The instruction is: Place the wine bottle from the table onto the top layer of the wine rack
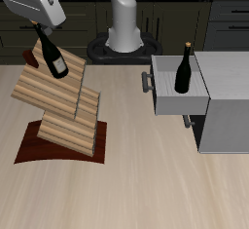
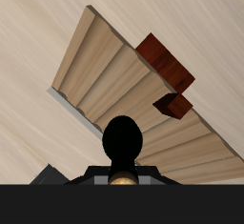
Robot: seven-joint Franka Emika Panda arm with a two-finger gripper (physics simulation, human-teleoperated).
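The wine bottle (image 1: 52, 55), near-black with a narrow neck, hangs tilted just over the top layer of the wine rack (image 1: 49, 89), its base close to the slab's back part. My gripper (image 1: 39, 25) is shut on the bottle's neck from above. The wine rack (image 1: 63, 116) is a stack of tilted light-wood slabs on a dark reddish-brown base (image 1: 39, 147), standing on the table (image 1: 146, 184). In the wrist view the bottle (image 2: 122, 144) appears end-on as a dark round shape right under the camera, over the rack's ridged slabs (image 2: 114, 75). My fingertips are hidden there.
A second dark bottle (image 1: 183, 69) stands upright in the grey cabinet's drawer, which is pulled open toward the rack. The robot's base (image 1: 124, 33) stands at the table's back.
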